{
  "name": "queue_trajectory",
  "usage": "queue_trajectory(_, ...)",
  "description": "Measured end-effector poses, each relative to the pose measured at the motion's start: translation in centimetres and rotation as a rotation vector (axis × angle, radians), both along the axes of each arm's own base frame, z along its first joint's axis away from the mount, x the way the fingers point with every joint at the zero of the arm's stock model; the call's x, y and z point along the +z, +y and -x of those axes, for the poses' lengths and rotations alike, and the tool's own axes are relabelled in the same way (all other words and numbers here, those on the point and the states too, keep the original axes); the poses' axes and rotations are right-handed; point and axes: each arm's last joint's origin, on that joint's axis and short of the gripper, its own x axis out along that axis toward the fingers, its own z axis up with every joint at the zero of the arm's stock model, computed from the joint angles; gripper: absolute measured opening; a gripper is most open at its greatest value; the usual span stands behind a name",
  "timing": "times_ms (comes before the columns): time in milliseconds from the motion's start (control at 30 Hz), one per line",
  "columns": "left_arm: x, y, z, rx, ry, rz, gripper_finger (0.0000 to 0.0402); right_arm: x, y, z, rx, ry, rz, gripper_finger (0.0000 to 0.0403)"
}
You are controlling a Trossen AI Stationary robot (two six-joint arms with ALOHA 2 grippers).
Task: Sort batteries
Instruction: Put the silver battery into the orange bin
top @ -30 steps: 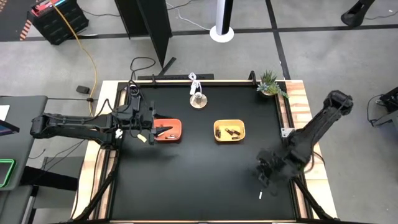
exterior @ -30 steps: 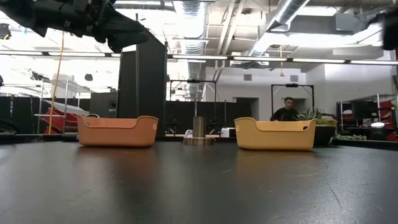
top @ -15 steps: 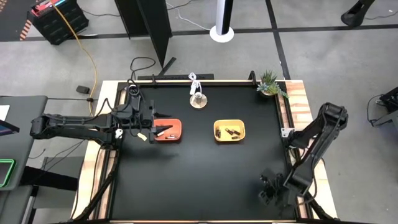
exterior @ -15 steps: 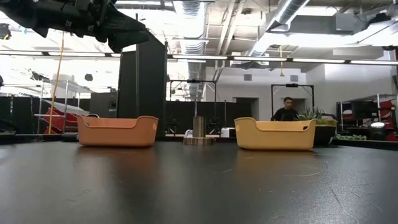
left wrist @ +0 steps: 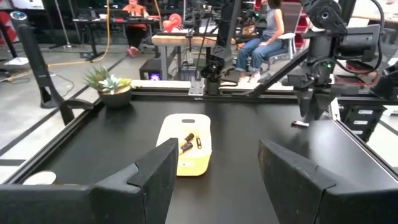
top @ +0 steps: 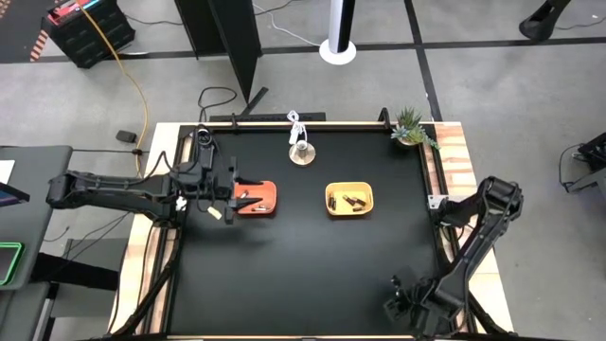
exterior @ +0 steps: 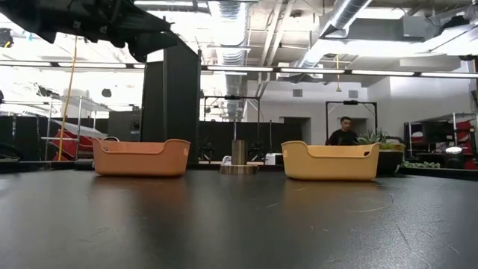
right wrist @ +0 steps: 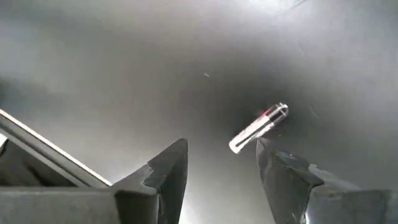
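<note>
A silvery-white battery (right wrist: 258, 129) with a red mark at one end lies flat on the black table near the near right corner. My right gripper (top: 400, 305) (right wrist: 221, 155) hangs open just over it, and the arm hides the battery in the high view. My left gripper (top: 239, 192) (left wrist: 214, 165) is open over the left end of the orange tray (top: 268, 202) (exterior: 140, 158), which holds light batteries (top: 254, 202). The yellow tray (top: 365, 190) (exterior: 329, 161) holds dark batteries (top: 352, 201) (left wrist: 186, 144).
A round metal-and-wood object with a white cable (top: 302, 152) stands at the far edge, and a potted plant (top: 412, 128) sits in the far right corner. The black table between the trays and the near edge is bare but for the lone battery. A person (exterior: 343, 133) sits in the room beyond.
My right gripper has travelled toward the table's near edge and come down over the lone battery by the near right corner, which it now covers in the high view. My left gripper has drawn back slightly toward the table's left, over the orange tray's left end.
</note>
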Motion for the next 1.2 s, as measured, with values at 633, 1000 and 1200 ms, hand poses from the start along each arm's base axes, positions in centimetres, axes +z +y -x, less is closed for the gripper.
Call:
queue_trajectory(633,-0.1,-0.2,0.0,-0.016,0.016,-0.033,0.0217,-2.5,1.0,-3.2,-0.07,0.235,0.025,0.0199)
queue_trajectory(1000,-0.1,-0.2,0.0,-0.017,0.017,-0.044,0.0217,-2.8,-0.2,-4.7,-0.096,0.257,0.038,0.0113)
queue_trajectory(1200,-0.1,-0.2,0.0,-0.017,0.017,-0.042,0.0217,-2.8,-1.6,-6.2,-0.033,0.262,0.057,0.0075)
